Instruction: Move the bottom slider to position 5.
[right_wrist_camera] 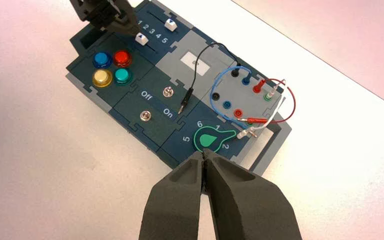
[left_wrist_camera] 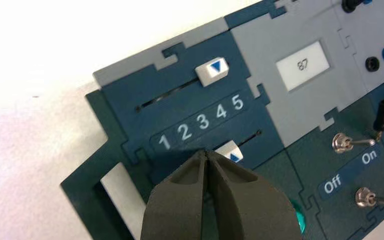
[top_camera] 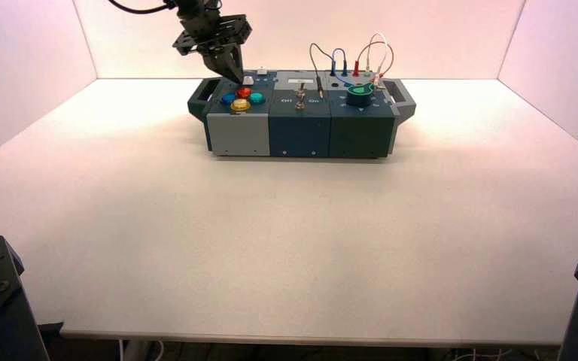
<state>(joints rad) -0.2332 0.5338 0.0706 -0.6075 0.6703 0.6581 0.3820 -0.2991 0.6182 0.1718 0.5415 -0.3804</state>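
Observation:
The bottom slider (left_wrist_camera: 231, 150) is a small white knob with a blue arrow, on the dark track below the numbers 1 to 5. It stands roughly between 3 and 4. My left gripper (left_wrist_camera: 207, 153) is shut and empty, its tips right beside the knob on the low-number side and partly covering it. In the high view the left gripper (top_camera: 235, 74) hangs over the box's back left corner, by the slider (top_camera: 248, 80). The right wrist view shows the slider (right_wrist_camera: 140, 39) too. My right gripper (right_wrist_camera: 205, 156) is shut and empty, held away from the box.
The twin top slider (left_wrist_camera: 212, 71) sits near 5. A display (left_wrist_camera: 303, 65) reads 87. Two metal toggles (left_wrist_camera: 341, 142) stand by Off/On. Coloured round buttons (top_camera: 242, 98), a green knob (top_camera: 360, 94) and looped wires (top_camera: 361, 56) are on the box.

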